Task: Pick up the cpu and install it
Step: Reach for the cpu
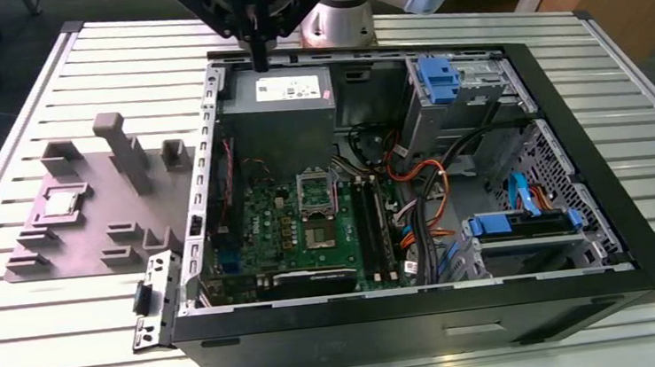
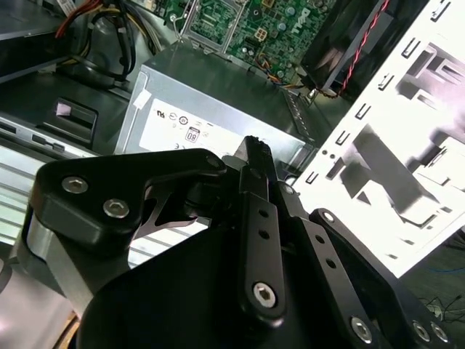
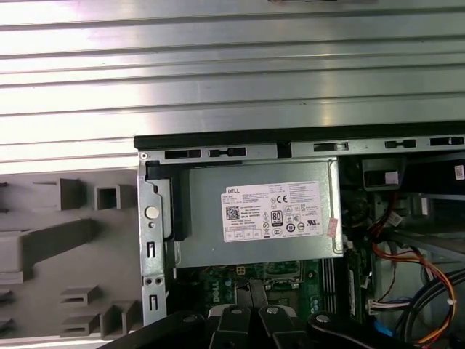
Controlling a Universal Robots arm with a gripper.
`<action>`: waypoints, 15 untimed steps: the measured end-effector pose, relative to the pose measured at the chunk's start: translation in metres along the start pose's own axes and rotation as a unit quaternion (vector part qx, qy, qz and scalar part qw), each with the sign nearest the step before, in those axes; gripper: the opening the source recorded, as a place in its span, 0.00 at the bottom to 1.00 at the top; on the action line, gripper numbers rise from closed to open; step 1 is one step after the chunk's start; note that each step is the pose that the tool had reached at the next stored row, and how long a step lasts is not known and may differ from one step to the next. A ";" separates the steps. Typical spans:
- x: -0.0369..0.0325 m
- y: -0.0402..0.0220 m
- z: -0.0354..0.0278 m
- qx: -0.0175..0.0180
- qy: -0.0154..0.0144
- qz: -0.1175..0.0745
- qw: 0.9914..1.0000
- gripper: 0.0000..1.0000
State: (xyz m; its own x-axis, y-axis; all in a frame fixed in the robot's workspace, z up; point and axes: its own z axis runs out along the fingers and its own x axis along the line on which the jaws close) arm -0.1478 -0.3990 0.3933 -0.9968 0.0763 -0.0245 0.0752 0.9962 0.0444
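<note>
The cpu (image 1: 62, 203), a small silvery square chip, lies in a recess of the grey fixture tray (image 1: 94, 231) on the exterior view's left, outside the computer case. My gripper (image 1: 259, 63) hangs over the case's far edge, above the grey power supply box (image 1: 279, 108), far from the cpu. Its black fingers (image 2: 256, 156) are pressed together with nothing between them. On the green motherboard (image 1: 296, 231) the socket (image 1: 318, 235) lies bare, with its silver hinged frame (image 1: 316, 189) lifted. The gripper (image 3: 251, 309) and the power supply box (image 3: 261, 214) also appear in the first wrist view.
The black open computer case (image 1: 434, 316) lies on a slatted metal table (image 1: 57, 349). Inside it are orange and black cables (image 1: 410, 176), blue drive brackets (image 1: 437, 76) and memory slots (image 1: 372, 220). The fixture tray has raised grey posts (image 1: 122, 148).
</note>
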 end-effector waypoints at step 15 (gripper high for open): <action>0.0040 -0.0003 -0.0001 0.000 0.000 0.000 1.000 0.11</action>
State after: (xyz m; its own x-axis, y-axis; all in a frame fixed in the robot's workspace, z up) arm -0.1518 -0.3989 0.3933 -0.9968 0.0762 -0.0244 0.0751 0.9962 0.0444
